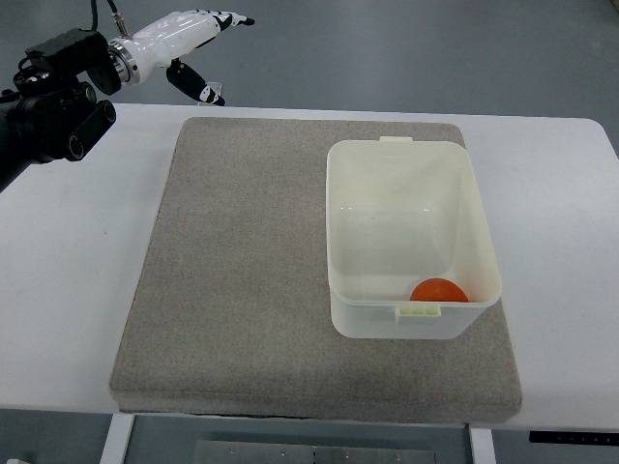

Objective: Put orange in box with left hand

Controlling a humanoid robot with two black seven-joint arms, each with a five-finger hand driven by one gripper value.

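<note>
A: Where do we find the orange (438, 290)?

B: We find it inside the box (484, 232), on the floor at the near wall, toward the right corner. The box sits on the right of the grey mat (242, 290), on the white table (68, 290).

A: And the left hand (193, 43)?

B: We see it raised at the far left, well apart from the box, fingers extended and holding nothing. The right arm does not show.

A: What could go wrong?

B: We judge little: only a hand sweeping low could nudge the light box and roll the fruit.
</note>
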